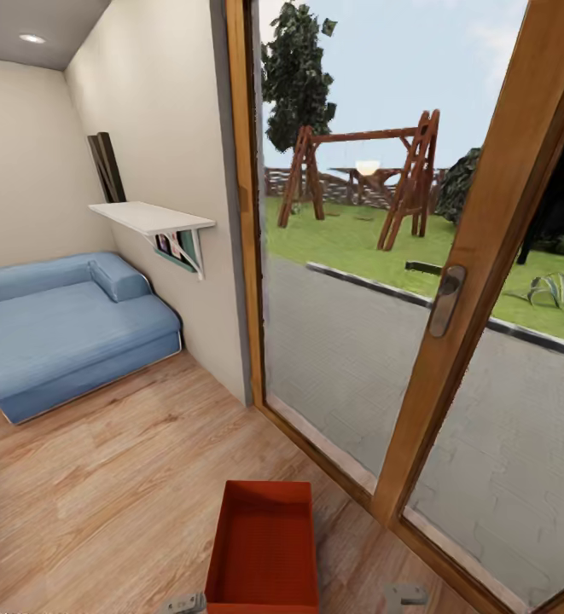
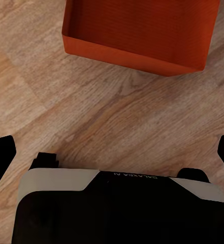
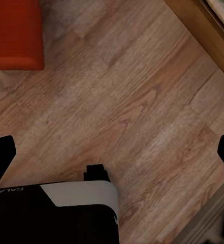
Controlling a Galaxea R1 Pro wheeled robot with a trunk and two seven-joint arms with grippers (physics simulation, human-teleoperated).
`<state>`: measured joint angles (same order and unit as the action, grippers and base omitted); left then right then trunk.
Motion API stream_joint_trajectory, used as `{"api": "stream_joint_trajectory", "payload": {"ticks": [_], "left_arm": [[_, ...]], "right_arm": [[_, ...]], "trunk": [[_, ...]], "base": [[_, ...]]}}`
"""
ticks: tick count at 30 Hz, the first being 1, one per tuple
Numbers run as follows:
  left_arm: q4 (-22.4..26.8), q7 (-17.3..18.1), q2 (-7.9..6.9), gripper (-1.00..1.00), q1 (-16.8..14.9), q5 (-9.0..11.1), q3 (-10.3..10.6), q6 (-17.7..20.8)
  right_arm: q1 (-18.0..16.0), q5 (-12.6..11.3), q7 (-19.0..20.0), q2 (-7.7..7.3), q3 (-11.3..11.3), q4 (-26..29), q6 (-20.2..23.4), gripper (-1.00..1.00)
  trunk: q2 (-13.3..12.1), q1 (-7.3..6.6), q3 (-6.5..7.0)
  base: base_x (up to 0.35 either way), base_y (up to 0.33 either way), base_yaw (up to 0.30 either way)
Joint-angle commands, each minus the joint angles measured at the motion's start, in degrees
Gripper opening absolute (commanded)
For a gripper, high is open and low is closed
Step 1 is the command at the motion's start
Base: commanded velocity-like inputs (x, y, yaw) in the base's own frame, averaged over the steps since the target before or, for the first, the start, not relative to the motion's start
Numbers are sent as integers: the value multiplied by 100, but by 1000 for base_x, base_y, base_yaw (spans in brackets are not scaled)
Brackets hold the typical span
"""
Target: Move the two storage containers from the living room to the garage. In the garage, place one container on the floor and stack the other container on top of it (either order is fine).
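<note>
Now, bin point(image 1: 264, 546): sits open on the living-room wood floor point(image 1: 102, 477) beside the glass door point(image 1: 452, 324), right before you.
Left claw point(image 2: 112, 147): fingers apart, empty, short of it.
Right claw point(image 3: 112, 147): apart, empty, alongside.

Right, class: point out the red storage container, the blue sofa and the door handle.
storage container point(image 1: 264, 546): head view, its inside bottom.
blue sofa point(image 1: 60, 328): head view, seat cushion.
door handle point(image 1: 446, 298): head view, middle of its plate.
</note>
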<state>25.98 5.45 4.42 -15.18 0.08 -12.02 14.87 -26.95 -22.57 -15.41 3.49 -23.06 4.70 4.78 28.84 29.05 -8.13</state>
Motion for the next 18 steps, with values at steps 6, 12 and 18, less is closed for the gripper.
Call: {"api": "stream_joint_trajectory", "payload": {"ticks": [6, 12, 18], "left_arm": [[12, 33, 6, 100, -3, 1, -46, 42], [12, 33, 6, 100, -3, 1, -46, 42], [12, 34, 6, 100, -3, 1, -45, 42]], "right_arm": [[-3, -37, -32, -2, -50, 14, 40, 100], [-3, -37, -32, -3, -50, 14, 40, 100], [-3, -37, -32, -4, -50, 14, 40, 100]], "trunk": [[10, 3, -11], [10, 3, -11], [10, 3, -11]], "base": [[175, 0, 18], [324, 0, 1], [330, 0, 0]]}}
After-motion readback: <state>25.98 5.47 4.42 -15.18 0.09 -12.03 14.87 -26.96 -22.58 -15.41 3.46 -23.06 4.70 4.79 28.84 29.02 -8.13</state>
